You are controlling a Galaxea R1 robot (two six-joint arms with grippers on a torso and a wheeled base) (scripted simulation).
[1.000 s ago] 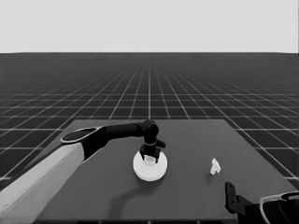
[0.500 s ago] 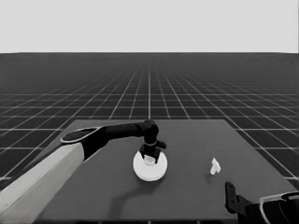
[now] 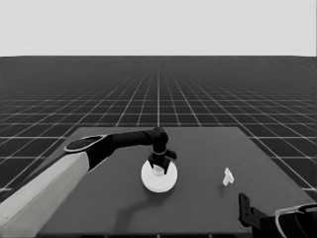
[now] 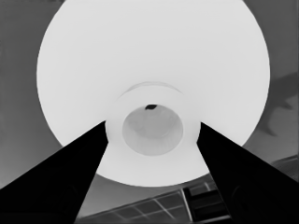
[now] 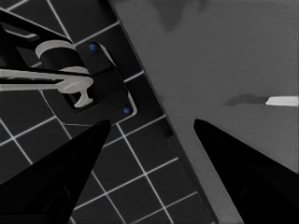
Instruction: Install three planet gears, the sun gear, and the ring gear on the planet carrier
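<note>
The larger round part [image 3: 159, 175] sits near the middle of the bench [image 3: 198, 208], apparently stacked over the smaller one and the gears, none of which show. The left pincer [image 3: 158, 168] stands right over it, fingers [image 4: 79, 172] set either side of the raised hub [image 4: 152, 128] and seemingly pressed to it, so I judge it clenched on the part. The part looks rigid, smooth and light, probably slippery on the dome; the hub is the sensible place to hold. The right pincer [image 5: 149, 154] waits released at the bench's near right corner, near a thin white piece [image 3: 227, 176]. No writing or label is visible.
</note>
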